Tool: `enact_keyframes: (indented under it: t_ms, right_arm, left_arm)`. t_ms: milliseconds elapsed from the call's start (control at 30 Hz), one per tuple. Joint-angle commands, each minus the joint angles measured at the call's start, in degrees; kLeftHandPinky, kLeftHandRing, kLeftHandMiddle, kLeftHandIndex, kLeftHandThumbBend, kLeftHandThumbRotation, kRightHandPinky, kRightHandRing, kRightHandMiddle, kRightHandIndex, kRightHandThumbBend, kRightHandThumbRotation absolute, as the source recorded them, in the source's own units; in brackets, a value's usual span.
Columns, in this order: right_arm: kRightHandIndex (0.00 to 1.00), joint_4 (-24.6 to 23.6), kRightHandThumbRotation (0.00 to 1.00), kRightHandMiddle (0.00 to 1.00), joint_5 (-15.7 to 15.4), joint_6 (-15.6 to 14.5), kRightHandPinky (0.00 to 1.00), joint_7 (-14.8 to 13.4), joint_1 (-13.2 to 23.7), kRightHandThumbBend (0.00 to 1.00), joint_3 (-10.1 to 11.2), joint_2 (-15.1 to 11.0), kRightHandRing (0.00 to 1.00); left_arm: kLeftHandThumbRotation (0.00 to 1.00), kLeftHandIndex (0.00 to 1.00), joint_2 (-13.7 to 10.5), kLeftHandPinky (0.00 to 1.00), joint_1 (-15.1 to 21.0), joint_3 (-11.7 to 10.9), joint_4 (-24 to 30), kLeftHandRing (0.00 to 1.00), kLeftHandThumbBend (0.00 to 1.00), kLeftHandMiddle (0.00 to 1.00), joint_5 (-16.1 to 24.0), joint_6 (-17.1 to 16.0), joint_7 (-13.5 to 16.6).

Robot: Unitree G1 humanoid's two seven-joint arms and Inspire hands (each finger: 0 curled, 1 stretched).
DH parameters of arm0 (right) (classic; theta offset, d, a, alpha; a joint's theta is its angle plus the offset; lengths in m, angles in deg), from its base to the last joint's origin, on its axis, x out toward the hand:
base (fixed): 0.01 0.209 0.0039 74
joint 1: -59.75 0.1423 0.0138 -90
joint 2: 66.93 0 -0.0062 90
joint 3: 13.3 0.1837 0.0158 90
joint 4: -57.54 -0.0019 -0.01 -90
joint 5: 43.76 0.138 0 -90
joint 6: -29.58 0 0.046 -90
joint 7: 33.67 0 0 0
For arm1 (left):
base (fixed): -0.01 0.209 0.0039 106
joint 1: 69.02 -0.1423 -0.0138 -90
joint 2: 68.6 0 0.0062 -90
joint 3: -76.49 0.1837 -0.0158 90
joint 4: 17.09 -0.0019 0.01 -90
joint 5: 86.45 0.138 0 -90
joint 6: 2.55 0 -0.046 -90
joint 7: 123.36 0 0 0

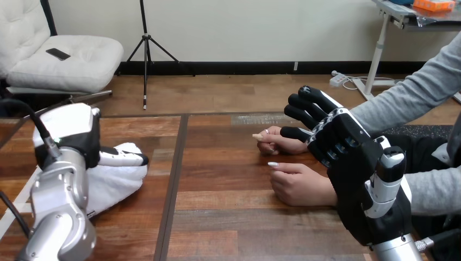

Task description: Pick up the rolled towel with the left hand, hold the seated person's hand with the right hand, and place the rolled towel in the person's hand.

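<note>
While left hand (73, 133) hovers over one towel (117, 182), right hand (353, 155) fingers (318, 99) spread; person's hands (299, 184) two.

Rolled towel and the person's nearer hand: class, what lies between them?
In the head view, bare wooden table, crossed by one dark seam between its boards; rolled towel at left, person's nearer hand at right.

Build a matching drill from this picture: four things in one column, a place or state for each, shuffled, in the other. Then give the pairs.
1. towel
2. left hand
3. right hand
4. person's nearer hand

A. fingers straight, by the person's farther hand
B. resting on the table, fingers curled
C. white, lying at the table's left
D. over the towel

Pairs: 1-C; 2-D; 3-A; 4-B.
</note>
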Motion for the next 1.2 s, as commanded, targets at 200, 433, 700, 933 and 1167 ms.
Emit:
enact_keyframes:
  t_ms: [200, 433, 700, 933, 1167]
  right_arm:
    - [0.84, -0.9, 1.0, 0.86, 0.3, 1.6, 0.77, -0.1, 3.3, 1.0, 0.2, 0.2, 0.87]
    - [0.84, -1.4, 1.0, 0.86, 0.2, 1.3, 0.77, -0.3, 2.9, 1.0, 0.2, 0.1, 0.87]
    - [0.85, -1.4, 1.0, 0.86, 0.6, 1.3, 0.76, 0.0, 2.8, 1.0, 0.2, 0.0, 0.87]
    - [0.85, -1.7, 1.0, 0.86, 0.8, 1.1, 0.77, 0.0, 2.5, 1.0, 0.3, 0.0, 0.87]
    - [0.85, -1.9, 1.0, 0.86, 1.0, 1.0, 0.77, -0.1, 2.2, 1.0, 0.4, -0.1, 0.87]
  left_arm:
    - [0.64, 0.91, 1.7, 0.91, 1.3, -0.8, -1.5, 0.92, 1.0, 0.92, -0.7, 1.5, 1.8]
    - [0.64, 0.91, 2.5, 0.91, 1.5, -0.2, -3.1, 0.92, 1.0, 0.93, -0.4, 2.7, 2.4]
    - [0.62, 0.92, 3.2, 0.93, 1.6, 0.4, -4.9, 0.94, 1.0, 0.94, -0.3, 3.1, 3.8]
    - [0.62, 0.92, 3.5, 0.94, 1.9, 1.2, -6.3, 0.95, 1.0, 0.95, 0.1, 3.9, 3.9]
    - [0.61, 0.92, 3.8, 0.94, 2.0, 1.6, -7.4, 0.96, 1.0, 0.96, 0.3, 4.6, 4.6]
